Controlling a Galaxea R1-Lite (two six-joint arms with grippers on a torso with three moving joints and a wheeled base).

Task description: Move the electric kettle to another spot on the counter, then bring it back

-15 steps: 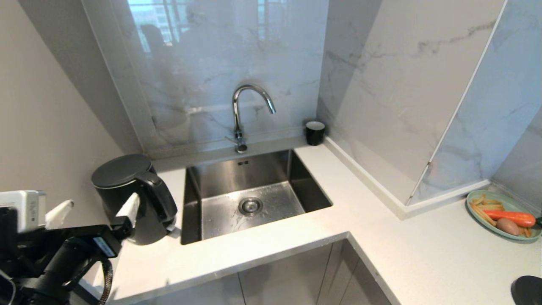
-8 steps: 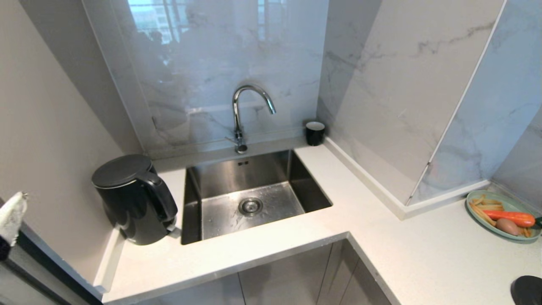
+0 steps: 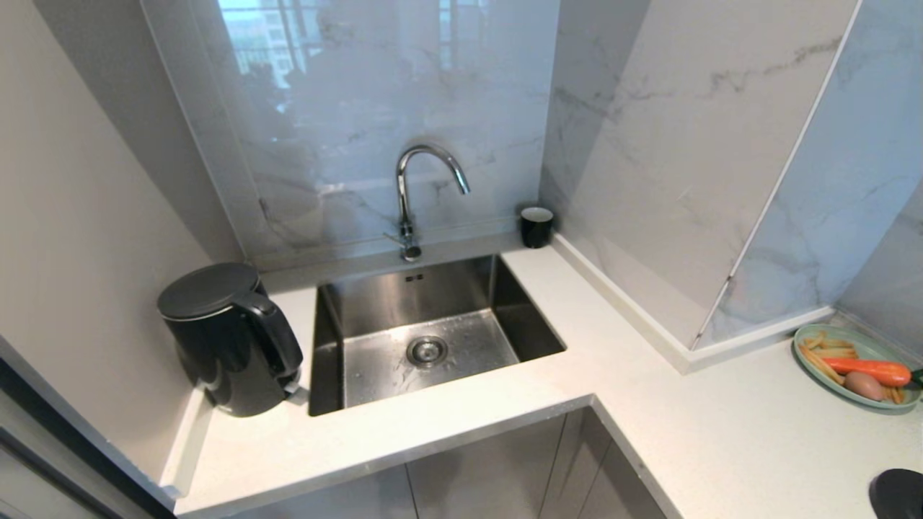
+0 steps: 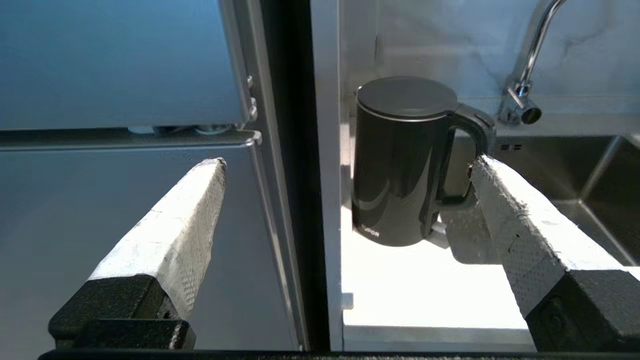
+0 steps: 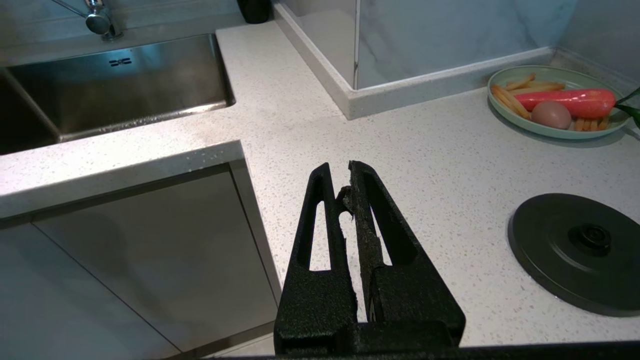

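Since the earlier frames, the left arm has left the head view altogether, where a second ago its gripper stood just beside the kettle; the kettle itself has not shifted.

Inspection, largest item first: the counter (image 3: 447, 425) runs white and speckled around its corner, with the steel sink (image 3: 425, 339) let into it below the tap (image 3: 425, 187). The electric kettle (image 3: 231, 339) stands upright on the counter at the sink's left edge, close to the side wall, handle turned toward the sink (nothing is in contact with it). A green plate (image 3: 807, 360) of food sits at the far right of the counter, and the black base disc (image 5: 575, 252) lies well apart from the kettle, near the front right. A small black cup (image 3: 536, 226) stands in the back corner.

The left gripper (image 4: 347, 162) is held off the counter's end, fingers spread wide and empty, the kettle seen between them at a distance. The right gripper (image 5: 340, 172) hangs over the counter near the disc, fingers pressed together on nothing.
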